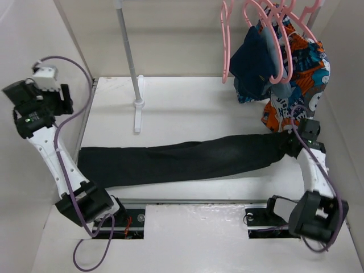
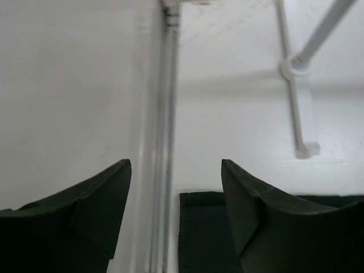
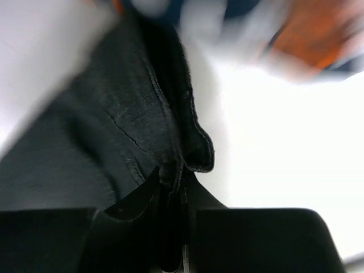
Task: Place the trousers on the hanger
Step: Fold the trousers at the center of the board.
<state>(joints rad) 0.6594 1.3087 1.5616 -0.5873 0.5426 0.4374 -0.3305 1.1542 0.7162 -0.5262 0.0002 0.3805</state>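
Nearest: black trousers [image 1: 182,159] lie flat, stretched lengthwise across the white table [image 1: 187,108]. The right gripper [image 3: 170,190] is clamped on their right end with fabric bunched between the fingers, presumably the hold for lifting toward the rail. The left gripper [image 2: 175,170] hangs over the table's left edge, jaws apart and empty, with the trousers' other end just below it, likely its pick-up. Further back stands a white rail stand [image 1: 136,105]. Farthest, the empty pink hanger [image 1: 226,48] hangs beside a navy garment [image 1: 256,60] and a patterned garment [image 1: 301,74]. The trousers are not yet on it.
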